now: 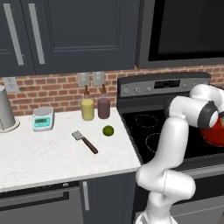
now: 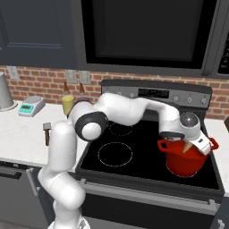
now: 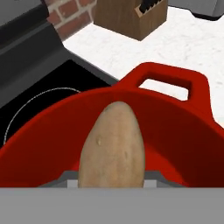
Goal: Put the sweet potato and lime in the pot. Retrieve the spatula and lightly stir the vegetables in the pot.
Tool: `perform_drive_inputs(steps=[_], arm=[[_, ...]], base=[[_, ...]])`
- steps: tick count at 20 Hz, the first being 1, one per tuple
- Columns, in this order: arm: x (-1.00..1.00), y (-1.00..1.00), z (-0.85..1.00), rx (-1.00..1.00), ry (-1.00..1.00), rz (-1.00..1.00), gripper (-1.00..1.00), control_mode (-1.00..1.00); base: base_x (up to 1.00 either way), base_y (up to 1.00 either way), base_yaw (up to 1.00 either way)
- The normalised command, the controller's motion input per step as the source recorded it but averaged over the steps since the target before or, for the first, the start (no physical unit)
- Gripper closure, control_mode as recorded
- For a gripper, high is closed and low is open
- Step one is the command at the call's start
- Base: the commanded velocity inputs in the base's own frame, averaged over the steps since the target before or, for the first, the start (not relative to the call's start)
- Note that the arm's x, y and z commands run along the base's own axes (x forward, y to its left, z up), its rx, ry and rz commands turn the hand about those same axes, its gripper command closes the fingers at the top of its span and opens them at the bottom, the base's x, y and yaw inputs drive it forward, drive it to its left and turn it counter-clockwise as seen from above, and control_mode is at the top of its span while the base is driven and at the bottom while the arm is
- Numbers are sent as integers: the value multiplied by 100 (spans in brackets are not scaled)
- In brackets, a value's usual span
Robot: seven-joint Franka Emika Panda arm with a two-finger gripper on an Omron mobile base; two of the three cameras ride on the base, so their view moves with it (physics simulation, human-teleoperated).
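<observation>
The white arm's two-finger gripper (image 2: 193, 148) holds the tan-orange, tapered sweet potato (image 3: 112, 146) clamped between its jaws, long axis running straight out from the fingers and down into the round bright red pot (image 3: 175, 131) on the stove directly beneath.

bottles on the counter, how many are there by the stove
2. A yellow bottle and a dark maroon bottle stand side by side against the brick wall, just left of the stove. The arm may hide others from the right base view.
</observation>
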Motion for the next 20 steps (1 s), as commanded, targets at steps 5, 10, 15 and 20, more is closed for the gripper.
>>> perform_drive_inputs(steps=[5, 10, 15, 20], arm=[[2, 25, 0, -4, 0, 0, -100, -100], [28, 3, 0, -5, 0, 0, -100, -100], [20, 0, 0, -2, 0, 0, -100, -100], [-1, -4, 7, 0, -2, 0, -100, -100]], base=[[0, 0, 0], [0, 0, 0], [0, 0, 0], [0, 0, 0]])
